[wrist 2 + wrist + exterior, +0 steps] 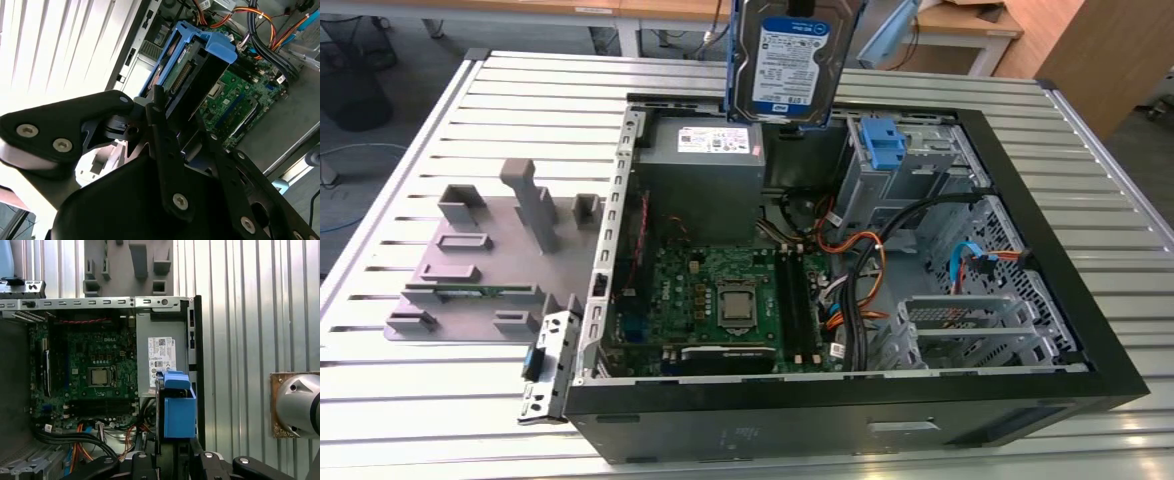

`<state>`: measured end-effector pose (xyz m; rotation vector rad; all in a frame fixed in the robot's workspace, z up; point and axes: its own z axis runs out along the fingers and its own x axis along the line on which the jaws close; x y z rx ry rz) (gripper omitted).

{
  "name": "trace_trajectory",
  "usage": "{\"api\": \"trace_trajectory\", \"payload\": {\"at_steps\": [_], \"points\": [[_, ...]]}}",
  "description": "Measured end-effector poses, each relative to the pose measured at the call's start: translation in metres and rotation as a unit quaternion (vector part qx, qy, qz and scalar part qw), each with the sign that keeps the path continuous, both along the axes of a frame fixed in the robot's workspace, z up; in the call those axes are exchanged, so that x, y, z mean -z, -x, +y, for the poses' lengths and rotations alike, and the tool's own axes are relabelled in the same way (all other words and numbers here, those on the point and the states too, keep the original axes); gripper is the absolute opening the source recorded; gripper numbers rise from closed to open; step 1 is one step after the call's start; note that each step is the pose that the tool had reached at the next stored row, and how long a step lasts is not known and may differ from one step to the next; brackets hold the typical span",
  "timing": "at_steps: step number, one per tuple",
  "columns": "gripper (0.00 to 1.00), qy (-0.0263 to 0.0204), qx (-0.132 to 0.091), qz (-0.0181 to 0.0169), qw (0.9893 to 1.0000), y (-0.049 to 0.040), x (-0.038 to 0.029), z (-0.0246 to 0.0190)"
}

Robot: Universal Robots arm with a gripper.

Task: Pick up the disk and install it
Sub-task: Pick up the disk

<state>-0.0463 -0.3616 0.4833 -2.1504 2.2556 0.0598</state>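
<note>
Gripper clamped on disk, held above open PC case: pickup done, install not yet done.

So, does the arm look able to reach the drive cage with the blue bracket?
Probably yes: the case lies open, the disk hangs in the jaws above it, and nothing covers the drive cage; cables run beside it.

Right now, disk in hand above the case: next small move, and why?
Probably shift the disk toward the exterior view's right, over the drive cage. The hand is shut on its blue carrier, and the first wrist view shows it hanging over the power supply, not the cage.
</note>
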Motion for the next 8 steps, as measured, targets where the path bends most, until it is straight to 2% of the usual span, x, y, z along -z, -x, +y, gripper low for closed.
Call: {"api": "trace_trajectory", "payload": {"at_steps": [8], "points": [[0.35,-0.0001,0.0,0.0,1.0,0.0,0.0002,-0.0032]]}}
